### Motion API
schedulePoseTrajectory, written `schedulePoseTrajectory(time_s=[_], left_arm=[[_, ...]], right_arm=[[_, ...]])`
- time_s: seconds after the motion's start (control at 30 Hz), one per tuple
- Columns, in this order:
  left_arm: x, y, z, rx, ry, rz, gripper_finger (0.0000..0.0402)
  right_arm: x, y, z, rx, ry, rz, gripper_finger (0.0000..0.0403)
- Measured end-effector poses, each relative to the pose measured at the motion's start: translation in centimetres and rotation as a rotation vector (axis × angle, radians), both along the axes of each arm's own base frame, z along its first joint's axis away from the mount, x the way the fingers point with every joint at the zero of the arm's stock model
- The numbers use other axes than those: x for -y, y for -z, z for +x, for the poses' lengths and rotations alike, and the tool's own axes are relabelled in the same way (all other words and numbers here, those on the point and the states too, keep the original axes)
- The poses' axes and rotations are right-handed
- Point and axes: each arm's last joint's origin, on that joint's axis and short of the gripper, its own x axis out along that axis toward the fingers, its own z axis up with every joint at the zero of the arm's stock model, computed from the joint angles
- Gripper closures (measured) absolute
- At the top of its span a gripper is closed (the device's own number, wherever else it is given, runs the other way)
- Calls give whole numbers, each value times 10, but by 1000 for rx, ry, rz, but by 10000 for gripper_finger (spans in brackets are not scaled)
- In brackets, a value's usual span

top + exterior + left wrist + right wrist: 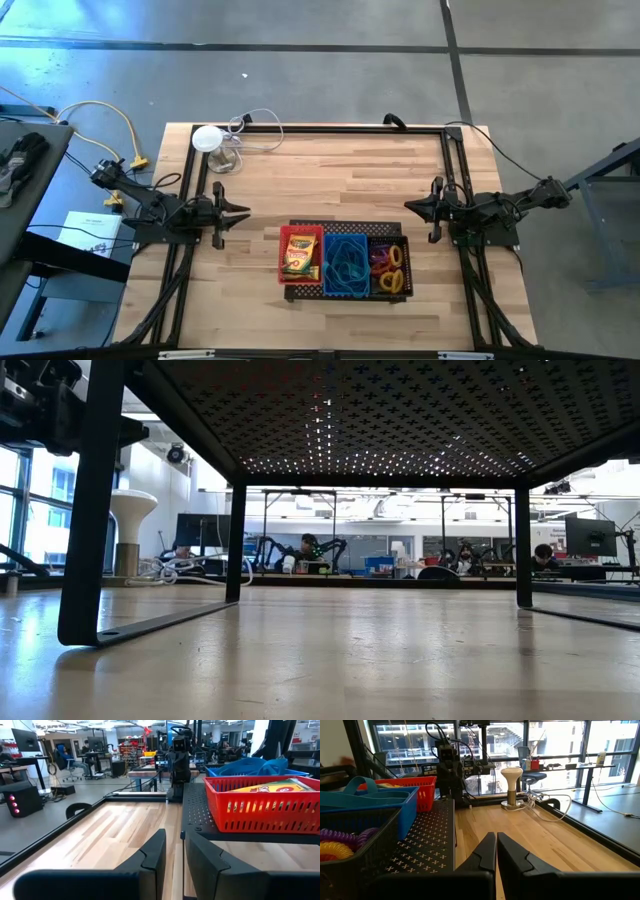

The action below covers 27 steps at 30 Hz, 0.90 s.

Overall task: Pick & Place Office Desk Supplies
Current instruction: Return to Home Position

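Observation:
On a black perforated tray [345,229] near the table's front edge, three small mesh baskets stand side by side. The red basket [300,253] holds a yellow crayon box [270,786]. The blue basket [346,265] holds blue loops. The black basket [390,266] holds coloured rubber-band loops [337,845]. My left gripper [174,837] hovers level at the table's left, left of the tray, with its fingers a little apart and nothing between them. My right gripper [496,836] hovers level at the table's right, beside the tray's far right corner, shut and empty.
A white round disc on a stand [209,139] with a clear cable stands at the far left corner. Black frame rails [340,128] run along the table's edges. The tray stands raised on legs [90,560]. Bare wood lies between the arms and beyond the tray.

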Motion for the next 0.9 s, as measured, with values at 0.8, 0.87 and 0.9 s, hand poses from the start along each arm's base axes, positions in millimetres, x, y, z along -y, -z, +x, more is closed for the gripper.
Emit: schedulePoseTrajectory(time_s=[0.8, 0.87, 0.9], left_arm=[[-25, -8, 0, 91, -252, -40, 335], [-25, -8, 0, 91, -252, -40, 335], [-25, -8, 0, 91, -252, -40, 335]], right_arm=[[0, 0, 0, 0, 0, 0, 401], [0, 0, 0, 0, 0, 0, 401], [0, 0, 0, 0, 0, 0, 401]])
